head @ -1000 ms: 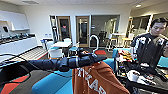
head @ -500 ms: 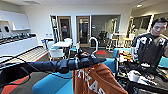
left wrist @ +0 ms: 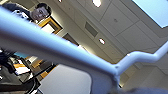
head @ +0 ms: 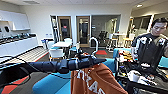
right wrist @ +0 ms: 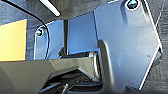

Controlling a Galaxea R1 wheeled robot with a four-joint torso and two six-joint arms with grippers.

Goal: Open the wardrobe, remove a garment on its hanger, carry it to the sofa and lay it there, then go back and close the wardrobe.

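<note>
Holding the hanger up in front of you, your left tool is clenched on it, and the white hook stands above the arm. From it hangs the garment, rust-orange with white letters, over the blue sofa just below. Close in the left wrist view, the hanger crosses the ceiling. A person stands at your right. About your right tool, I cannot tell.

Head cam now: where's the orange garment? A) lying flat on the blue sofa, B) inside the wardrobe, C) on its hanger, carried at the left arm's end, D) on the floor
C: the garment hangs below the left gripper, with the hanger hook rising above the arm and the sofa behind and below.
</note>
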